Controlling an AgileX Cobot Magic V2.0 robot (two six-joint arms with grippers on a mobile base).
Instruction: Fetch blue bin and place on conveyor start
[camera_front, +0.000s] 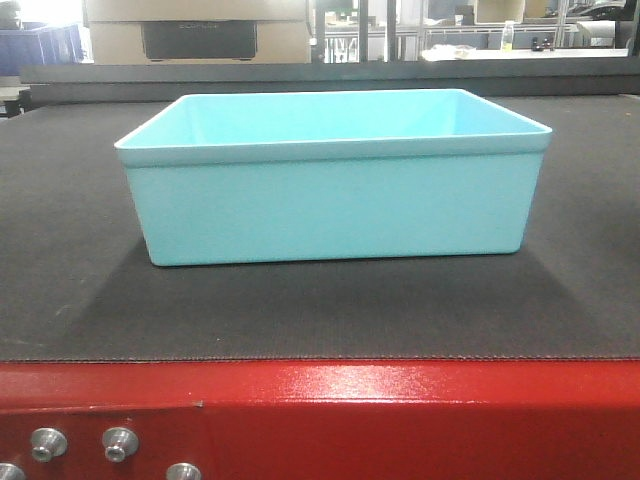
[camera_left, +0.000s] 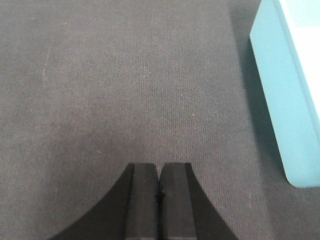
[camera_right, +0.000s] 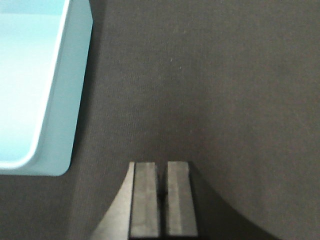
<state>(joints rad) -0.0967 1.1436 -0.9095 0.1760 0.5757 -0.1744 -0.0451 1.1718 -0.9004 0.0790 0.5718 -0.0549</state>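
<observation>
Left wrist-mounted view shows the left gripper (camera_left: 159, 175) low in the picture, its two black, flat-faced fingers pressed together with nothing between them, hanging over the dark grey woven belt of the conveyor start (camera_left: 125, 90). Off to the upper right stands one smooth turquoise wall of the blue bin (camera_left: 280, 100), apart from the fingers.

From the right wrist, the right gripper (camera_right: 163, 172) has its matte fingers drawn nearly together, only a thin slit between them, and they hold nothing. The bin (camera_right: 35, 85) lies to the upper left there, with its thin rim, rounded corner and pale floor in sight.

Neither arm appears in the front-facing view, which alone gives the whole bin (camera_front: 335, 180): a shallow, slightly tapered plastic tub sitting upright on the ribbed fabric belt (camera_front: 80, 300). Below the belt runs a glossy red metal frame (camera_front: 400, 410) with silver bolts (camera_front: 120, 442).
</observation>
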